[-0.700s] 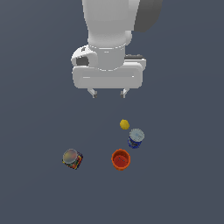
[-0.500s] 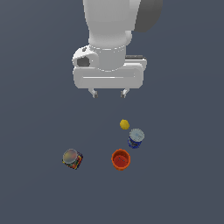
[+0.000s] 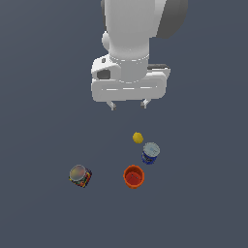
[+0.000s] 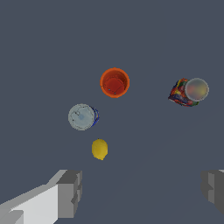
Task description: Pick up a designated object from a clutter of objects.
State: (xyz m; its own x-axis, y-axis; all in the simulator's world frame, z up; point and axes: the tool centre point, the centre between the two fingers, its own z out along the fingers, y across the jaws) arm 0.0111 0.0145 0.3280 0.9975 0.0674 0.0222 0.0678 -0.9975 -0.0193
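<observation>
Speckled red, yellow and green, the small jar [image 3: 80,176] with its greyish metal lid stands on the tabletop [image 3: 38,121], well apart from the empty, wide-open hand [image 3: 129,104] hanging above. It looks rigid, light, probably slick; grasp across the round body below the lid.

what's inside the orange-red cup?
The orange-red cup looks empty: in the wrist view only its red inner floor shows through the open mouth. The exterior view agrees. Nothing covers it; the open tool hangs well away.
</observation>
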